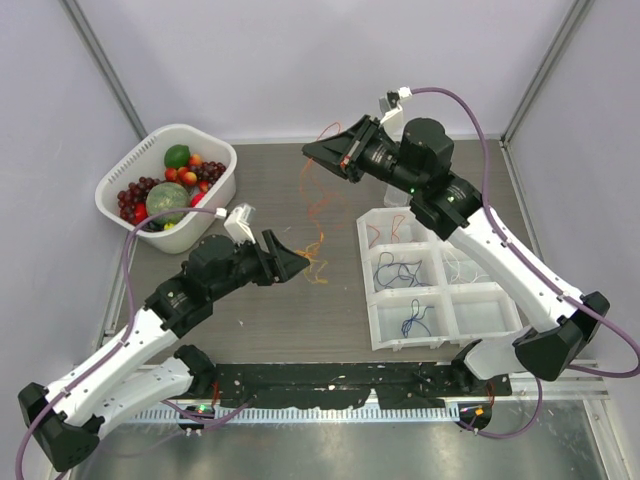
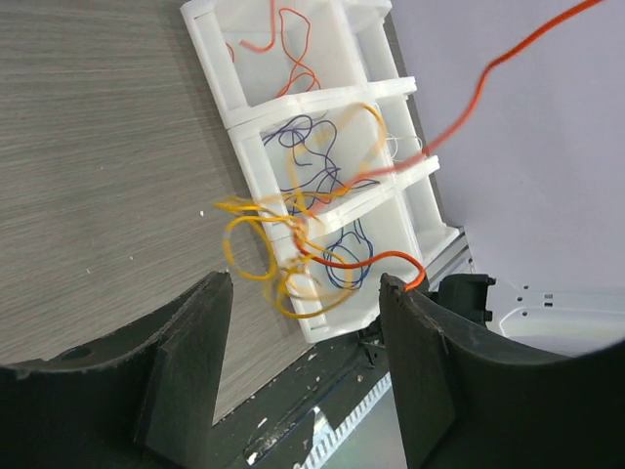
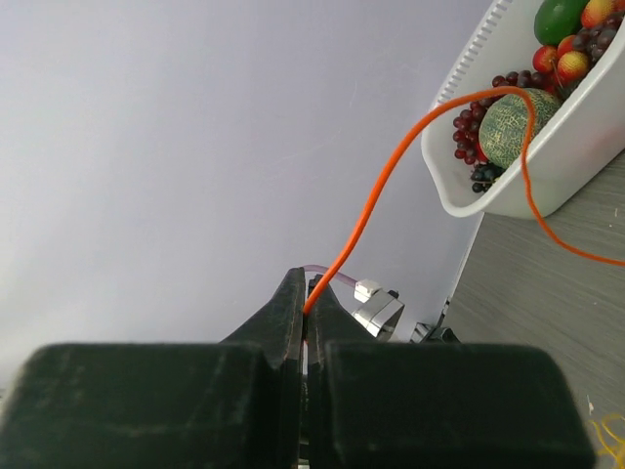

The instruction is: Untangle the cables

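Observation:
My right gripper (image 1: pixel 310 151) is raised over the back of the table, shut on one thin orange cable (image 3: pixel 391 186) that leaves the fingertips (image 3: pixel 293 293) and hangs down toward the table (image 1: pixel 311 192). Lower down, my left gripper (image 1: pixel 303 262) stands open beside a small tangle of yellow and orange cables (image 1: pixel 317 249). In the left wrist view the yellow loops (image 2: pixel 256 249) hang just ahead of the open gripper (image 2: pixel 305 283). The orange cable (image 2: pixel 361 260) lies over the tip of the right-hand finger (image 2: pixel 415 322) and rises to the upper right. Nothing is pinched between those jaws.
A white compartment tray (image 1: pixel 455 291) at the right holds sorted red (image 2: pixel 293 49), blue (image 2: pixel 317 147) and white cables. A white basket (image 1: pixel 222 160) of toy fruit sits at the back left. A black strip (image 1: pixel 330 382) runs along the near edge.

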{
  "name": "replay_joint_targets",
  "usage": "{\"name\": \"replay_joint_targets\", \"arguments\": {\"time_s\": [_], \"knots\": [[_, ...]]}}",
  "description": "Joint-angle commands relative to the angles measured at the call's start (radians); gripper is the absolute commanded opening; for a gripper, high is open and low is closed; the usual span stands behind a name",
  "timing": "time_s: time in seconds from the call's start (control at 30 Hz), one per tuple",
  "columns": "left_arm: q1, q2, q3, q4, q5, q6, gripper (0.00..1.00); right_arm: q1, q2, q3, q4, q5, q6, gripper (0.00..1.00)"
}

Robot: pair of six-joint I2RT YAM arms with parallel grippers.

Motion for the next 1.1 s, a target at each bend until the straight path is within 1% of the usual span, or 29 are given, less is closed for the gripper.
{"name": "replay_joint_targets", "arguments": {"time_s": [0.0, 0.13, 0.23, 0.37, 0.5, 0.57, 0.67, 0.73, 0.83, 0.93, 1.07], "knots": [[-0.011, 0.016, -0.008, 0.121, 0.012, 0.022, 0.65, -0.004, 0.001, 0.053, 0.075, 0.028, 0.058, 0.01], [-0.035, 0.054, -0.010, 0.213, 0.064, -0.002, 0.61, -0.002, -0.003, 0.069, 0.087, 0.043, 0.078, 0.01], [-0.058, 0.077, -0.001, 0.258, 0.066, 0.002, 0.58, -0.005, -0.003, 0.084, 0.084, 0.054, 0.079, 0.01], [-0.066, 0.088, 0.002, 0.287, 0.061, 0.009, 0.57, -0.002, -0.006, 0.102, 0.077, 0.071, 0.078, 0.01], [-0.065, 0.091, 0.010, 0.289, 0.029, 0.021, 0.61, -0.002, -0.008, 0.116, 0.075, 0.083, 0.078, 0.01], [-0.065, 0.090, 0.014, 0.285, 0.011, 0.030, 0.72, -0.002, -0.002, 0.125, 0.077, 0.086, 0.078, 0.01], [-0.066, 0.090, 0.018, 0.275, -0.008, 0.041, 0.79, -0.002, 0.004, 0.141, 0.078, 0.088, 0.084, 0.01], [-0.065, 0.085, 0.013, 0.270, -0.029, 0.044, 0.82, -0.004, 0.009, 0.153, 0.080, 0.088, 0.087, 0.01], [-0.068, 0.081, 0.008, 0.276, -0.066, 0.058, 0.83, -0.004, 0.018, 0.168, 0.087, 0.088, 0.104, 0.01], [-0.083, 0.104, 0.011, 0.292, -0.117, 0.090, 0.80, -0.002, 0.024, 0.185, 0.104, 0.089, 0.116, 0.01], [-0.106, 0.137, 0.011, 0.399, -0.129, 0.114, 0.75, -0.002, 0.032, 0.216, 0.103, 0.094, 0.121, 0.01]]}}
